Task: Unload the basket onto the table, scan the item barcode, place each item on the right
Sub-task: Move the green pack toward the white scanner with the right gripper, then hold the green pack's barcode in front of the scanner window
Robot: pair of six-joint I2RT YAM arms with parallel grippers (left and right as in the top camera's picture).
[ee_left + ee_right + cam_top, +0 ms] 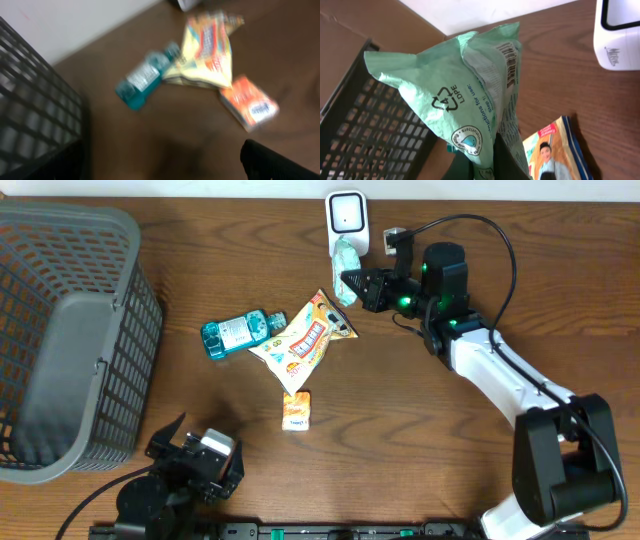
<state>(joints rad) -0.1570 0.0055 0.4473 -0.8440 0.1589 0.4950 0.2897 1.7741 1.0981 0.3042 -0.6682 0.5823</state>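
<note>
Right hand (347,283) was clamped on the green pouch (470,105), just below the scanner (347,215); its barcode probably faced sideways. Left hand (190,460) gaped, far off.

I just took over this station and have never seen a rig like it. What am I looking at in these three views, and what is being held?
Two robot arms work at a wooden table. The overhead view looks straight down; the other two come from cameras on each wrist.

The right end effector is shut on a green plastic pouch, holding it near the white scanner. The left end effector is moving, open, near the table's front edge, holding nothing.

On the table lie a teal bottle, a yellow snack bag and a small orange box. A grey basket stands to the left.
</note>
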